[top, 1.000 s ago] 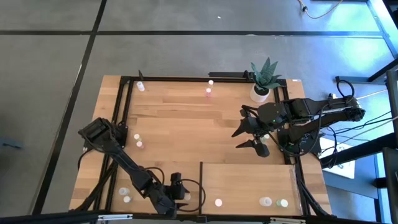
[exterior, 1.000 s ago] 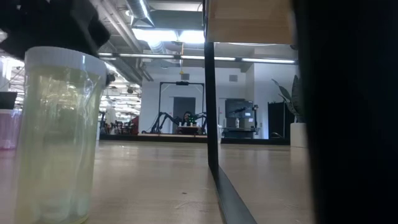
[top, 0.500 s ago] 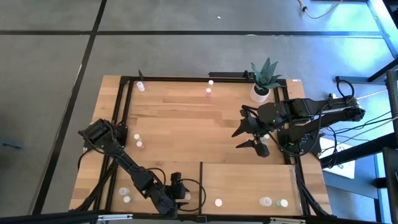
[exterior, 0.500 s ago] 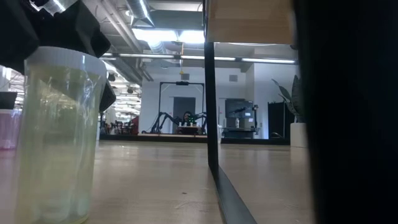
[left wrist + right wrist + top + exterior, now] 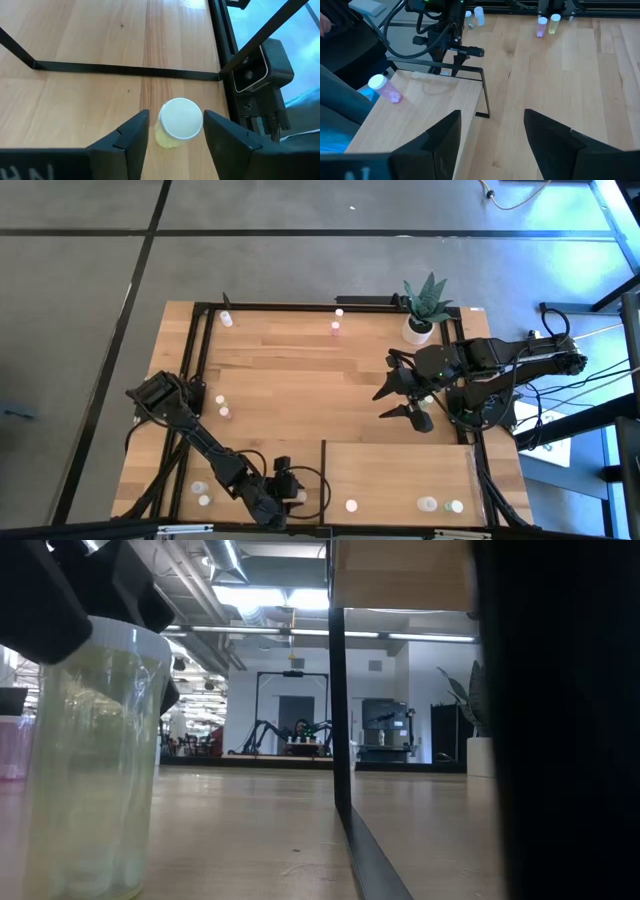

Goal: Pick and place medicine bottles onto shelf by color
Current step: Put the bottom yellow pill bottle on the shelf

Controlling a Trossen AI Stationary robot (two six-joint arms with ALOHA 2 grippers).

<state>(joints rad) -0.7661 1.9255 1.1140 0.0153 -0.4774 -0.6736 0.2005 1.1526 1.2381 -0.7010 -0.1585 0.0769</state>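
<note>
left gripper | part-open, fingers astride pale yellow bottle; grip cannot be told

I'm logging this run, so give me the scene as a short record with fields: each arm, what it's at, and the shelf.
left gripper: low at the table's near edge, fingers either side of a pale yellow bottle, a gap visible on both sides
right gripper: waiting above the table's right side, open, holding nothing
shelf: three bottles along its near edge
plant pot: far right
</note>
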